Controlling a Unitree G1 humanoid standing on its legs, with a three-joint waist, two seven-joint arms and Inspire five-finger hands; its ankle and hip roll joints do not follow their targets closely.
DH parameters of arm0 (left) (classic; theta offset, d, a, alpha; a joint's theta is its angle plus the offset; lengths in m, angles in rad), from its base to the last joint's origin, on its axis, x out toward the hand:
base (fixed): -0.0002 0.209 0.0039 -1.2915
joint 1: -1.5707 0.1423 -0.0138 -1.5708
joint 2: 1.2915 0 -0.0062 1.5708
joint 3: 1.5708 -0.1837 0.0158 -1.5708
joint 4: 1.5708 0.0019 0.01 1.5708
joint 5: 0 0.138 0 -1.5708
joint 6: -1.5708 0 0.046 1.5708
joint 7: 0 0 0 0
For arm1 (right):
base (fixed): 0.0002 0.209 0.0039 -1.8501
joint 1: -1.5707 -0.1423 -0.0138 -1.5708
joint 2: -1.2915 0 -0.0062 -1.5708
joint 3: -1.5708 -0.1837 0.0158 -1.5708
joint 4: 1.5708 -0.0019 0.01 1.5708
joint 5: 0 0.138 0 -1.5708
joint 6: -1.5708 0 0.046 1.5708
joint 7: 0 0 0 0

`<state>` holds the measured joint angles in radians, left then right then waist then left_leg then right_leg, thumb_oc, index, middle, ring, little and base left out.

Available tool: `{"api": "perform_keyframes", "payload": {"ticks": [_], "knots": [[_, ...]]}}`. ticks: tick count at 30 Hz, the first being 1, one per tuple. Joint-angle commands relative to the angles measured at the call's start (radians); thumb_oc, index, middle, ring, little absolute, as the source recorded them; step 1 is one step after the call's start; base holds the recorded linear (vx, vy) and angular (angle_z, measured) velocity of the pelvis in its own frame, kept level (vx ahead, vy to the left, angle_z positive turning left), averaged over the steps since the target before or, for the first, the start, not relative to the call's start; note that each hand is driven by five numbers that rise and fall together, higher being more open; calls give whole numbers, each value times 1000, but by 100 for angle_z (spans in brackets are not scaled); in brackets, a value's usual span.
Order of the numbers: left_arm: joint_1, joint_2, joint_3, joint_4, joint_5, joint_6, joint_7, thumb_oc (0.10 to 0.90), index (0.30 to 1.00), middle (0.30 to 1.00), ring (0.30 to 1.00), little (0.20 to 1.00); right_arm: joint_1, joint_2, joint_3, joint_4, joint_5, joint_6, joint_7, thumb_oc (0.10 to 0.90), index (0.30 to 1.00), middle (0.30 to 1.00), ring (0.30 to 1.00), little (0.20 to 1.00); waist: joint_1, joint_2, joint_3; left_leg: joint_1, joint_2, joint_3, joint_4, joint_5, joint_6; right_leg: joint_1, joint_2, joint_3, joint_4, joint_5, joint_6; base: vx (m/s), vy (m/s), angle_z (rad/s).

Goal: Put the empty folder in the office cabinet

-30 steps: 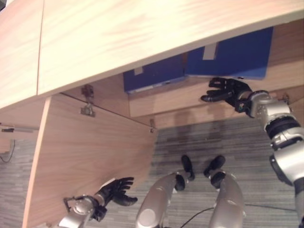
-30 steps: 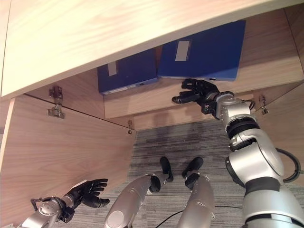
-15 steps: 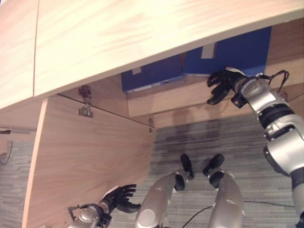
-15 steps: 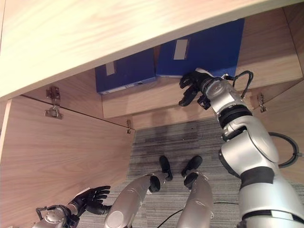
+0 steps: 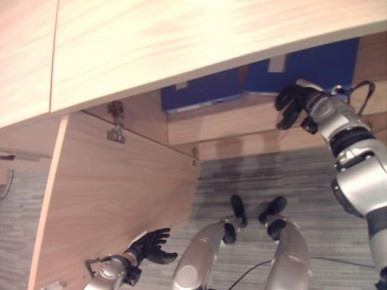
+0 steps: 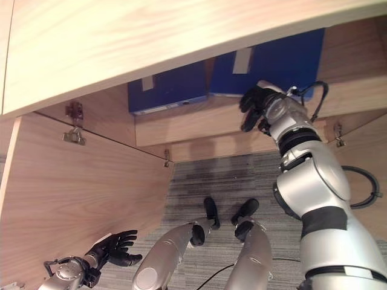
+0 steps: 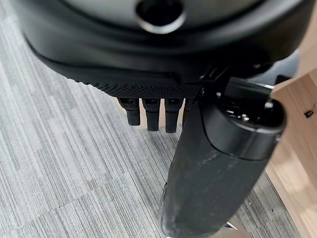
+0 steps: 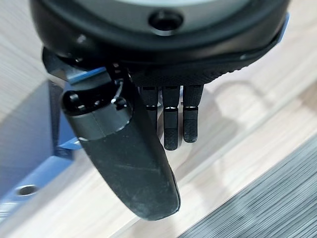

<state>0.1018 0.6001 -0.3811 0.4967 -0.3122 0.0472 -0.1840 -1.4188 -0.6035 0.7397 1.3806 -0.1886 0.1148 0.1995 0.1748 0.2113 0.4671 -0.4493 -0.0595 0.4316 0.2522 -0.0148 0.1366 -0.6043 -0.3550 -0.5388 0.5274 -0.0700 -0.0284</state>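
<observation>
Hovering beside blue folder (image 6: 275,60) in cabinet (image 6: 181,130), right hand (image 6: 257,106) slack-fingered, empty.

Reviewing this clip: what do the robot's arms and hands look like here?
Both arms are silver-grey, rounded segments with black bands at the joints. Each ends in a dark hand: the right hand, by the cabinet shelf, has a black cable looping at its wrist; the left hand shows a white cover on its back. Up close, the fingers are black and ribbed.
</observation>
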Motion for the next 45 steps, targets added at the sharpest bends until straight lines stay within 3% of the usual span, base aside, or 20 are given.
{"api": "perform_keyframes", "payload": {"ticks": [1, 5, 11, 22, 27, 31, 33, 37, 42, 45], "knots": [[58, 32, 38, 4, -44, 12, 6, 800, 900, 900, 900, 900, -79, -165, 128, 115, -166, 70, -83, 800, 900, 900, 900, 900, 13, 1, 17, 13, 34, -90, 10, -94, -70, 11, -75, 26, -15, 74, 144, -4, -13, 9], [67, 41, 57, -41, -46, 21, -3, 800, 900, 900, 900, 900, -101, -236, 170, 132, -295, 80, -82, 800, 900, 900, 900, 900, 25, 6, 9, 14, 30, -102, -5, -87, -73, 11, -77, 16, -20, 74, 152, -2, -7, 9], [73, 45, 89, -53, -30, 19, -2, 800, 900, 900, 900, 900, -149, -303, 221, 135, -380, 81, -87, 800, 900, 900, 900, 900, 29, 3, -4, 13, 26, -106, -8, -85, -75, 9, -84, 12, -16, 75, 156, 4, 0, 8], [71, 39, 108, -1, -20, 0, 11, 800, 900, 900, 900, 900, -233, -345, 290, 118, -407, 77, -120, 800, 900, 900, 900, 900, 20, 1, -16, 21, 20, -113, -16, -85, -74, 3, -93, 18, -12, 81, 163, 1, 1, -1], [60, 40, 105, 28, -16, -2, 10, 800, 900, 900, 900, 900, -228, -344, 271, 127, -360, 76, -126, 800, 900, 900, 900, 900, 19, 3, -22, 29, 16, -117, -25, -83, -74, 7, -95, 19, -15, 84, 166, 0, 0, 0], [56, 33, 104, 51, -19, -8, 14, 800, 900, 900, 900, 900, -236, -334, 249, 83, -303, 63, -160, 800, 900, 900, 900, 900, 12, 3, -20, 35, 12, -116, -28, -81, -74, 8, -96, 21, -19, 88, 167, 1, 6, 1], [51, 17, 105, 84, -20, -21, 29, 800, 900, 900, 900, 900, -223, -326, 209, 18, -201, 45, -182, 800, 900, 900, 900, 900, 4, 1, -14, 35, 13, -113, -28, -79, -74, 6, -95, 28, -19, 92, 167, 0, 0, 0], [4, -2, 92, 184, -30, -42, 54, 800, 900, 900, 900, 900, -174, -254, 168, -71, -13, 22, -120, 800, 900, 900, 900, 900, -16, -26, 0, 32, 20, -103, -27, -78, -75, 2, -87, 41, -27, 96, 159, -7, 1, -2], [-77, -29, 71, 334, -7, -56, 81, 800, 900, 900, 900, 900, -144, -141, 226, -149, -15, 20, -70, 800, 900, 900, 900, 900, -49, -81, 14, 30, 36, -91, -17, -84, -82, 7, -71, 47, -35, 100, 147, -8, -22, -15], [-107, -45, 59, 387, 2, -61, 92, 800, 900, 900, 900, 900, -129, -108, 226, -126, -27, 22, -72, 800, 900, 900, 900, 900, -55, -93, 10, 34, 41, -91, -10, -89, -84, 16, -68, 45, -40, 101, 145, -7, -30, -15]]}}
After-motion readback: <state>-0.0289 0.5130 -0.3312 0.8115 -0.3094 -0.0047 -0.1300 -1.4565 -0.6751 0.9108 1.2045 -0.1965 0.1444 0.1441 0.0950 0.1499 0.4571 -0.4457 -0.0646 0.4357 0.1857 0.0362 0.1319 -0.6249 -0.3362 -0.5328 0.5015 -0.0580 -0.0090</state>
